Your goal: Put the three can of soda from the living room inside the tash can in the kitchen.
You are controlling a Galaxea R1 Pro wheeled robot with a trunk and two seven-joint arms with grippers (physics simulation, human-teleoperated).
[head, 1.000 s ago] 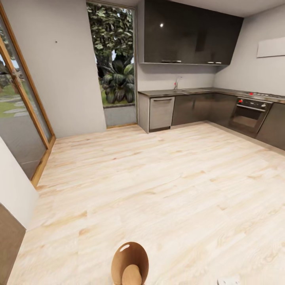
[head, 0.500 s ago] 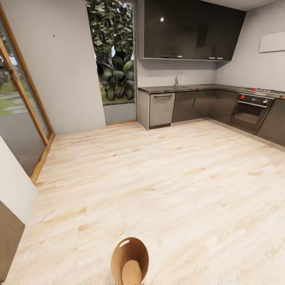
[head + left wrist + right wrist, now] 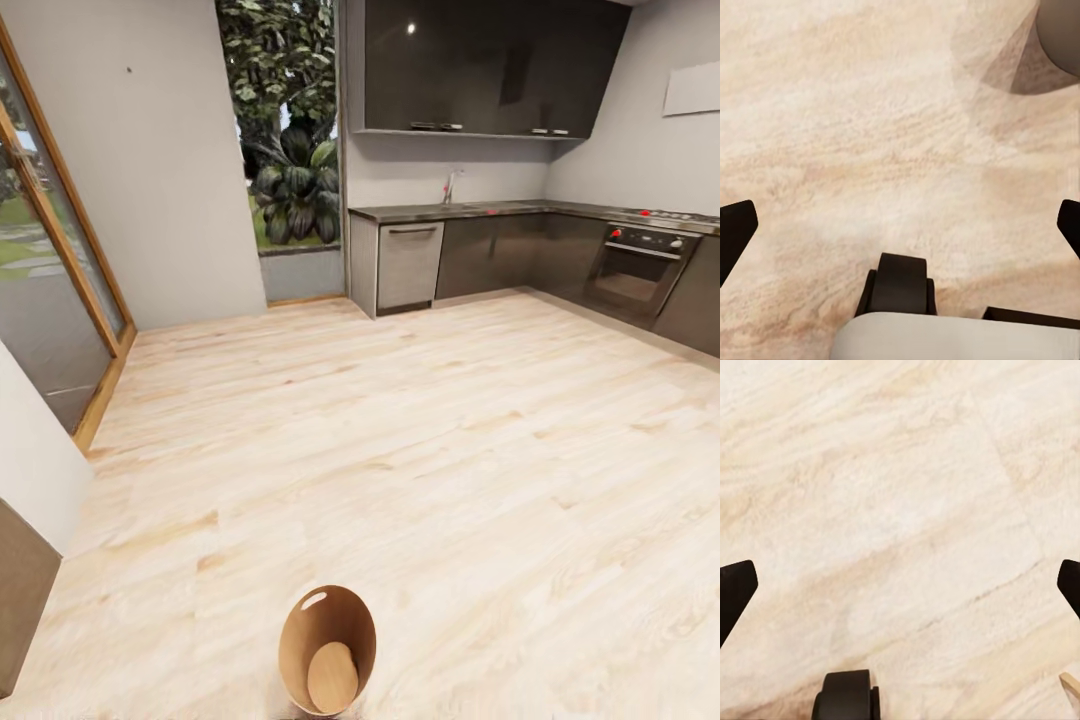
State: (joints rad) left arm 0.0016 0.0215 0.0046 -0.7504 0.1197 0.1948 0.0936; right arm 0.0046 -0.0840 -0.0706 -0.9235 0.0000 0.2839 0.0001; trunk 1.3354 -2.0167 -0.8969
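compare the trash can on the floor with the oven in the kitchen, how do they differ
The trash can is a small round bin with a glossy brown inside, open at the top; the oven is a dark rectangular unit with red knobs, its door shut. The trash can stands free on the wood floor close to the camera; the oven is built into the far cabinets. Both look empty as far as can be seen.

Home kitchen, open-plan, simulator render. Dark grey base cabinets (image 3: 500, 262) run along two walls in L shape under dark counter (image 3: 520, 210). Glossy black upper cupboards (image 3: 480, 65) above. Built-in oven (image 3: 640, 268) with red knobs, hob (image 3: 672, 214) on top. Tap (image 3: 449, 185) at sink; steel dishwasher front (image 3: 410, 263) at run's end. Pale wood plank floor (image 3: 400, 440). Tall window (image 3: 283, 130) onto garden plants; wood-framed glass door (image 3: 50, 260) at left. Plain grey walls (image 3: 150, 160).
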